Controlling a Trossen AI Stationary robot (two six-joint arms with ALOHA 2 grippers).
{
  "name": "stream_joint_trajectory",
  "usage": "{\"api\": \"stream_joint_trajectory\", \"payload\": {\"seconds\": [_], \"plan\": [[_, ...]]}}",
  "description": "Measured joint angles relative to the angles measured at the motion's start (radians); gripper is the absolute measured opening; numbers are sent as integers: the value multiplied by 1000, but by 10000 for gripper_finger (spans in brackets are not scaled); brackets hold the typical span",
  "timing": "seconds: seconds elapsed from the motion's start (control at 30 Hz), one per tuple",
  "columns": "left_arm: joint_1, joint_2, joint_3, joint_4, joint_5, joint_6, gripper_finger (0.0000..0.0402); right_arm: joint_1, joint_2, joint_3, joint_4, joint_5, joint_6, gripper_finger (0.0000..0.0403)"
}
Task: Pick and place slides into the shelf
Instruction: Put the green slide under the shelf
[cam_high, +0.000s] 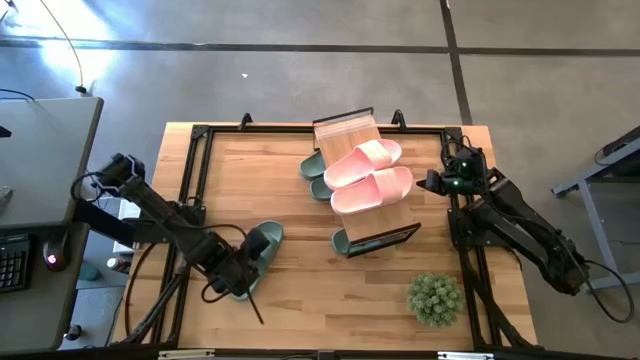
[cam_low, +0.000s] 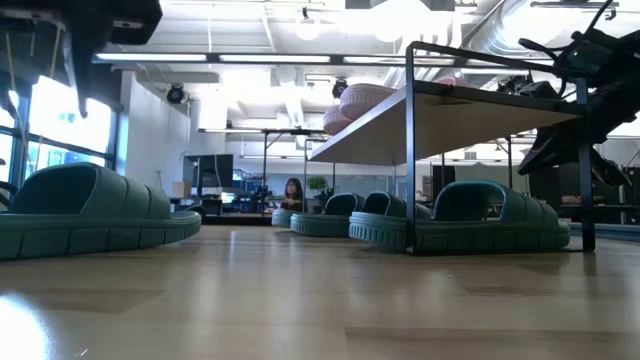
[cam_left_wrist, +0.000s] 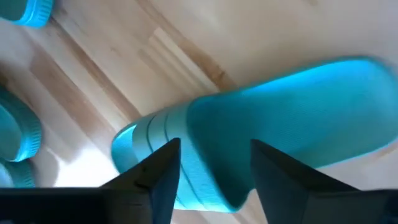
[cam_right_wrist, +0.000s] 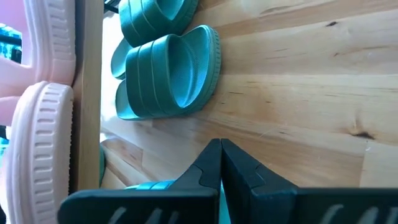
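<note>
The shelf (cam_high: 352, 128) stands at the middle of the table (cam_high: 300, 300), toward its far edge. Two slides (cam_high: 365, 175) lie side by side on the shelf's top panel. Under it, two more slides (cam_high: 314, 172) poke out on its left side, and another slide (cam_high: 342, 243) pokes out at its near end. A lone slide (cam_high: 258, 250) lies on the tabletop left of the shelf, nearer the front edge. A potted plant (cam_high: 435, 298) sits near the table's front right corner.
</note>
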Motion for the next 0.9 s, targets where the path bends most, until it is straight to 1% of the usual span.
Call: {"api": "stream_joint_trajectory", "payload": {"seconds": [0.1, 0.2, 0.33, 0.5, 0.57, 0.7, 0.8, 0.9], "plan": [[0, 44, 0, -2, -33, 19, 187, 0, 0, 0, 0, 0, -14, 0], [0, 95, 0, -11, -71, 19, 186, 0, 0, 0, 0, 1, -14, 0], [0, 168, 0, -18, -124, -7, 174, 0, 0, 0, 2, 1, -29, 0], [0, 237, 0, -28, -187, -82, 151, 0, 0, 0, 2, 1, -33, 0], [-1, 252, 0, -32, -208, -132, 140, 0, 0, 0, 2, 1, -37, 0], [0, 256, 0, -35, -285, -203, 109, 0, 0, 0, 2, 2, -40, 0], [0, 255, 0, -36, -335, -224, 76, 0, 0, 0, 2, 2, -40, 0], [0, 255, 0, -35, -349, -217, 31, 0, 0, 0, 2, 2, -40, 0]]}}
